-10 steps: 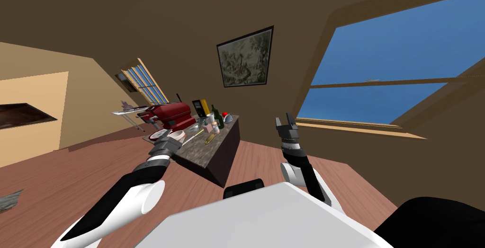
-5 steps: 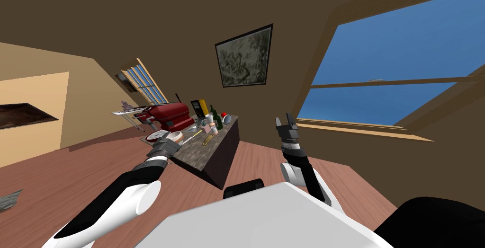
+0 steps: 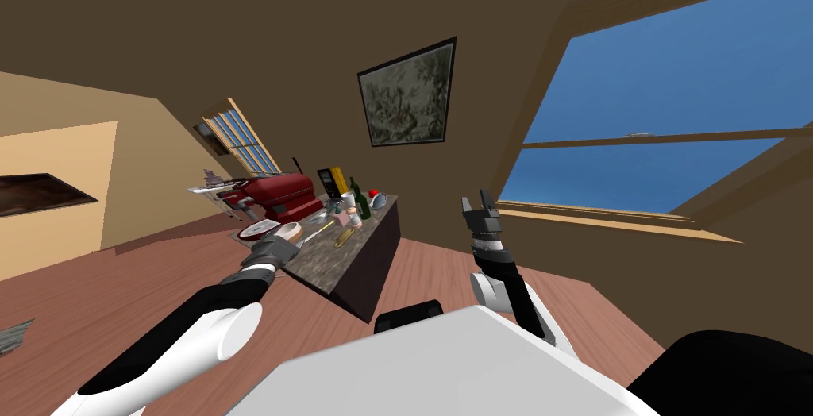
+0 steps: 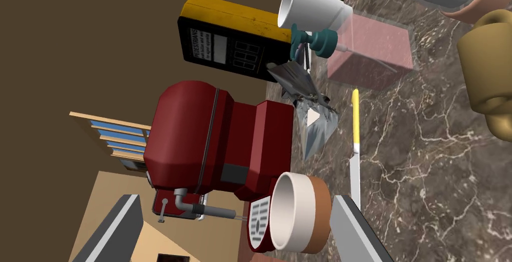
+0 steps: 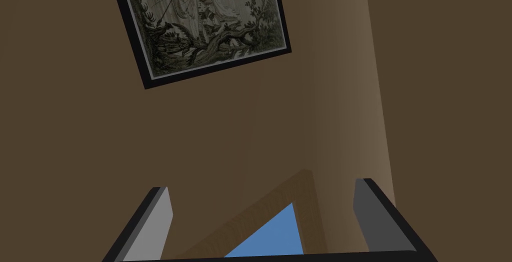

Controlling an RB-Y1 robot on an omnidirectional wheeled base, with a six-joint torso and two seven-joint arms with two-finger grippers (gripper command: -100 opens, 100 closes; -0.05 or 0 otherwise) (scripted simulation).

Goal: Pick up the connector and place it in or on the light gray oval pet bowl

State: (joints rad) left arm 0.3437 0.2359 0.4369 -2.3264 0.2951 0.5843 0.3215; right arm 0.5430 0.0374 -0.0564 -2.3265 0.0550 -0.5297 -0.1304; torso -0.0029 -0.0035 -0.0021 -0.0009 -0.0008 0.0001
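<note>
A bowl point(image 4: 295, 219) with a white inside and a brown outer band lies on the dark marble table point(image 4: 430, 174), at its left end beside a red machine. My left gripper point(image 4: 235, 198) is open just short of the bowl, which shows between its fingers without touching them. In the head view this gripper point(image 3: 274, 248) hangs at the table's near left corner, by the bowl point(image 3: 290, 231). A tan, ribbed connector-like fitting point(image 4: 487, 79) lies further right on the table; from the head it is a small yellow piece point(image 3: 344, 238). My right gripper point(image 3: 479, 201) is raised and open point(image 5: 260, 186), holding nothing.
On the table are a red machine point(image 4: 210, 144), a yellow and black meter point(image 4: 230, 39), a white cup point(image 4: 310, 6), a teal knobbed piece point(image 4: 312, 41), a pink see-through block point(image 4: 372, 51), crumpled foil point(image 4: 310, 119), a yellow-handled knife point(image 4: 355, 139) and a green bottle point(image 3: 362, 197).
The head picture has spread outward a little, so I have moved forward slightly. My left arm has drawn back and left, toward the table's near corner. The right arm holds still.
</note>
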